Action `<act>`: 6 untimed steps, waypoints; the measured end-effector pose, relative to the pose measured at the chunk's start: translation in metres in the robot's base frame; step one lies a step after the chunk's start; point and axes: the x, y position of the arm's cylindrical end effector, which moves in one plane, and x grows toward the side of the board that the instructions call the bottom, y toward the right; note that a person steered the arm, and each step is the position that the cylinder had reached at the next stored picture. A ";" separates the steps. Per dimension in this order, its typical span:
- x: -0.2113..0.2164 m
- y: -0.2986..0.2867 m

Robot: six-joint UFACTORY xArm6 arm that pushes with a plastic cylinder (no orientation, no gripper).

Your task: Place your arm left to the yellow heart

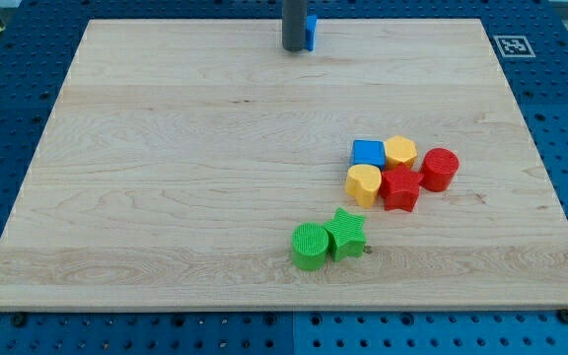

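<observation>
Standing at the view's top edge of a pale wooden board [166,148], my tip [293,49] comes down as a plain dark rod with no jaws or fingers, so it neither spreads nor pinches anything; it rests on the wood with a small blue block [310,32] touching its right side, that block's shape partly hidden behind the rod. The yellow heart [363,184] lies well apart from the tip, toward the view's right and lower down, on the left flank of a tight cluster. Just above it sits a blue cube [368,153], with a yellow block [399,152] of rounded, many-sided outline beside that cube on its right. A red star [399,188] presses against the heart's right side, and a red cylinder [440,169] stands at the cluster's far right, touching the star. Lower still, toward the view's bottom, a green cylinder [311,246] and a green star [346,234] sit side by side in contact, near the cluster but separate from it. A blue perforated table [8,99] surrounds the board, with a printed marker [512,45] on the table just outside the board's upper right corner.
</observation>
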 end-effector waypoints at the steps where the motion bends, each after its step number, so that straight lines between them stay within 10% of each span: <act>1: 0.029 -0.010; 6: 0.253 -0.025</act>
